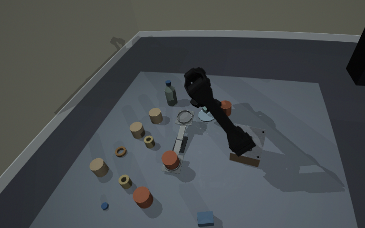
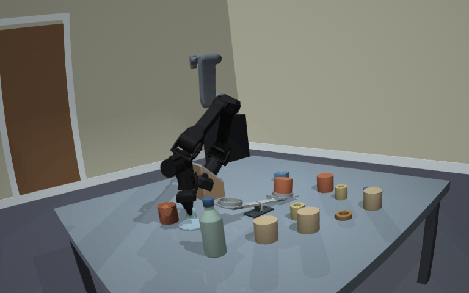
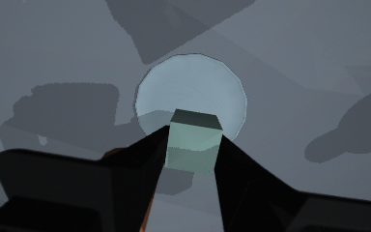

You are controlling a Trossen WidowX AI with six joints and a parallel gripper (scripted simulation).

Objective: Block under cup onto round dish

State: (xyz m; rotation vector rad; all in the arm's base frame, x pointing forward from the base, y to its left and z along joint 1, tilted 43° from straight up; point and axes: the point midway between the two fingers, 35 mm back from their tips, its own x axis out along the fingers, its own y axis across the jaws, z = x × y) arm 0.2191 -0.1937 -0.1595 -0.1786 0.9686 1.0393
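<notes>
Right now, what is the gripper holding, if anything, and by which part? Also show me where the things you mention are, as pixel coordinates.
A pale green block (image 1: 205, 109) (image 2: 193, 212) (image 3: 194, 145), pinched by two opposite sides between the black gripper's fingertips.

the black arm (image 1: 222, 114) (image 2: 208, 121) is bent, its elbow (image 2: 226, 101) raised well above the gripper (image 1: 205, 109) (image 2: 190, 211) (image 3: 195, 145). in the exterior view the upper arm stands nearly upright, and the forearm (image 2: 206, 121) slopes down toward the left and near side. the wrist (image 2: 173, 166) sits below it, with the gripper pointing down, tips lowest. in the wrist view both dark fingers come in from left and right, partly apart and clamped on what is between them.
</notes>
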